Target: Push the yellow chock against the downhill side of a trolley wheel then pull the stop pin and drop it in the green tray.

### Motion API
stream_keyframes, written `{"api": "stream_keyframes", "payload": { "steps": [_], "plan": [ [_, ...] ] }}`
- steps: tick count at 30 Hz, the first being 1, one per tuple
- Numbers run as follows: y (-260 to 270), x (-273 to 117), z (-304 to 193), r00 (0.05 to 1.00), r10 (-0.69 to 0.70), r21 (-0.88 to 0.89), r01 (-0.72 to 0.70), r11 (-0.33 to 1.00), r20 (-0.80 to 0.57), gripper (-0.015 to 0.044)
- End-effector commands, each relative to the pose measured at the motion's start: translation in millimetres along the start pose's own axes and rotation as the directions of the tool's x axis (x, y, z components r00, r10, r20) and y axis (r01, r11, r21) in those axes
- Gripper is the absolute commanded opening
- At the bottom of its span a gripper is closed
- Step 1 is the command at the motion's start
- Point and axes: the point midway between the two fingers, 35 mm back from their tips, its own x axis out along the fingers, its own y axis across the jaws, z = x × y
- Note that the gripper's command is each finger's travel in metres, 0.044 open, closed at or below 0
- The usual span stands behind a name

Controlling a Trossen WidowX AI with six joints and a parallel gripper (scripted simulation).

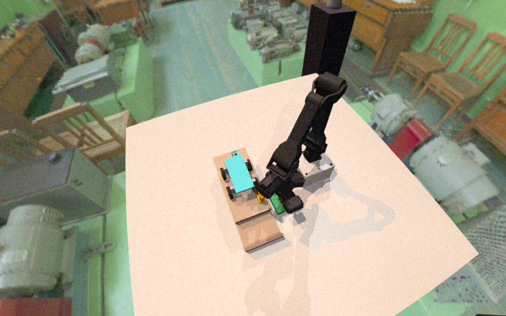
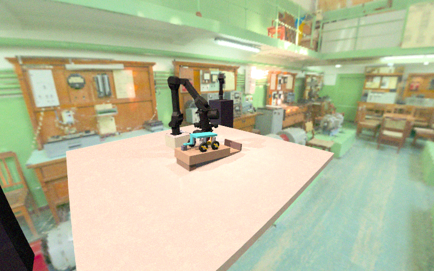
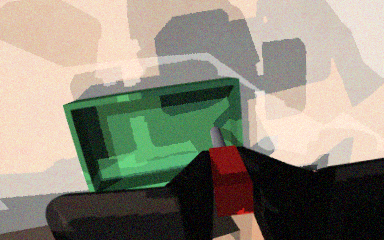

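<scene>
My gripper (image 3: pixel 222 156) is shut on the red head of the stop pin (image 3: pixel 231 172) in the wrist view. The pin's grey shaft points over the right part of the green tray (image 3: pixel 91 145) (image 1: pixel 277 205). The pin is above the tray; its exact height is unclear. The turquoise trolley (image 1: pixel 238 173) (image 2: pixel 203 135) stands upright on the ramp (image 1: pixel 246 212) (image 2: pixel 208 157). The yellow chock (image 1: pixel 259 197) with its orange handle is on the ramp by the trolley's downhill wheel on the tray side. The arm partly hides that wheel, so contact cannot be told.
The ramp's lower section with an end board (image 2: pixel 233 144) lies beyond the trolley's downhill end. The tray stands close beside the ramp. The pale base block (image 1: pixel 319 174) (image 2: pixel 176 139) under the arm is near the tray. The arm hangs over the tray side.
</scene>
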Motion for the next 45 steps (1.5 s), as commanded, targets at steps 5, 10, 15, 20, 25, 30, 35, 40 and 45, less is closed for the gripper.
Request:
{"api": "stream_keyframes", "payload": {
  "steps": [5, 10, 15, 20, 25, 30, 35, 40, 45],
  "plan": [
    [3, 2, 1, 1.000, -0.004, 0.005, 0.004, 1.000, 0.006, 0.0190],
    [7, 2, 0, 1.000, -0.004, 0.005, 0.004, 1.000, 0.006, 0.0190],
    [10, 2, 0, 1.000, -0.003, 0.005, 0.003, 1.000, 0.006, 0.0190],
    [13, 3, -1, 1.000, -0.003, 0.005, 0.003, 1.000, 0.006, 0.0190],
    [16, 3, -1, 1.000, -0.003, 0.005, 0.003, 1.000, 0.006, 0.0190],
    [19, 4, -1, 1.000, -0.003, 0.005, 0.002, 1.000, 0.006, 0.0190],
    [22, 5, -2, 1.000, -0.002, 0.005, 0.002, 1.000, 0.006, 0.0190],
    [25, 6, -2, 1.000, -0.002, 0.005, 0.002, 1.000, 0.006, 0.0190],
    [28, 6, -2, 1.000, -0.002, 0.005, 0.002, 1.000, 0.006, 0.0190]
  ]
}}
